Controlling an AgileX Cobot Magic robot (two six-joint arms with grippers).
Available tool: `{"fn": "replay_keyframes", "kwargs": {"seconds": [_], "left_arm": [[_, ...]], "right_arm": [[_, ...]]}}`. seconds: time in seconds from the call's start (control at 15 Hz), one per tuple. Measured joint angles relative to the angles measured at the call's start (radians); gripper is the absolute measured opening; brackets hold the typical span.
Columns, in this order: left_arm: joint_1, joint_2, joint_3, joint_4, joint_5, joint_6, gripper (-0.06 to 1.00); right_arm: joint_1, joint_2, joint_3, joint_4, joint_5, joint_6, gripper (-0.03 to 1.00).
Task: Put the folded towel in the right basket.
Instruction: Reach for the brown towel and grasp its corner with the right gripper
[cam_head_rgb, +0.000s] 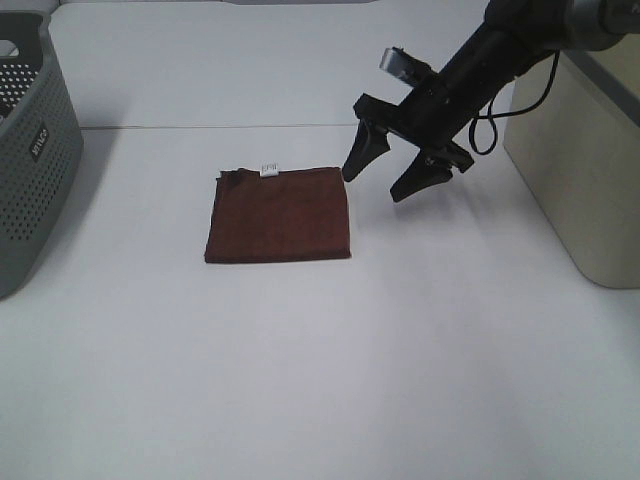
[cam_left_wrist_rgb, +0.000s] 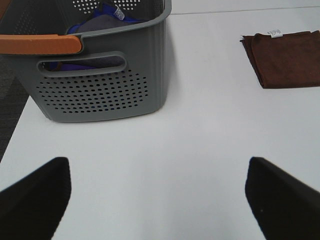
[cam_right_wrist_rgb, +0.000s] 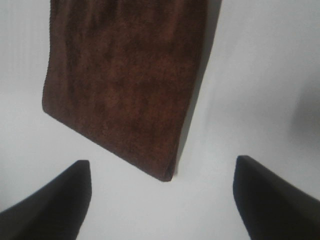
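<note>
**Q:** What could go wrong from here?

**Me:** Mostly the grab. My right gripper (cam_head_rgb: 375, 185) stands wide open with nothing in it. It hangs just off the right edge of the towel (cam_head_rgb: 278, 214), near the back corner, not over the cloth. If I drop straight down, I judge the fingers would close on bare table (cam_head_rgb: 300, 380). If I catch only the top layer, the fold may open, and the towel could trail over the rim of the right basket (cam_head_rgb: 590, 190).

**Q:** So where is the towel, exactly?

**Me:** Flat on the table, folded, with its white tag (cam_head_rgb: 268, 170) at the back edge. In the wrist camera, one corner of the towel lies between my two fingers and a little ahead of them, touching neither. The right basket sits well to the right of the towel, beyond the gripper.

**Q:** And your other arm?

**Me:** My left gripper (cam_left_wrist_rgb: 157, 200) is wide open too, and empty. It is well to the left of the towel, close to the grey basket (cam_left_wrist_rgb: 100, 85) — the wrong one for this job.
</note>
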Motion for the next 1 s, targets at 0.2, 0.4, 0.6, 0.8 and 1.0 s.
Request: {"fn": "replay_keyframes", "kwargs": {"seconds": [0.2, 0.4, 0.6, 0.8, 1.0], "left_arm": [[0.000, 0.000, 0.000, 0.000, 0.000, 0.000, 0.88], [0.000, 0.000, 0.000, 0.000, 0.000, 0.000, 0.88], [0.000, 0.000, 0.000, 0.000, 0.000, 0.000, 0.88], [0.000, 0.000, 0.000, 0.000, 0.000, 0.000, 0.88], [0.000, 0.000, 0.000, 0.000, 0.000, 0.000, 0.88]], "right_arm": [[0.001, 0.059, -0.001, 0.041, -0.025, -0.032, 0.83], [0.010, 0.083, -0.001, 0.066, -0.060, -0.053, 0.83], [0.064, 0.107, -0.004, 0.105, -0.139, -0.069, 0.83], [0.118, 0.146, -0.019, 0.194, -0.220, -0.069, 0.73], [0.158, 0.173, -0.021, 0.220, -0.289, -0.069, 0.32]]}}
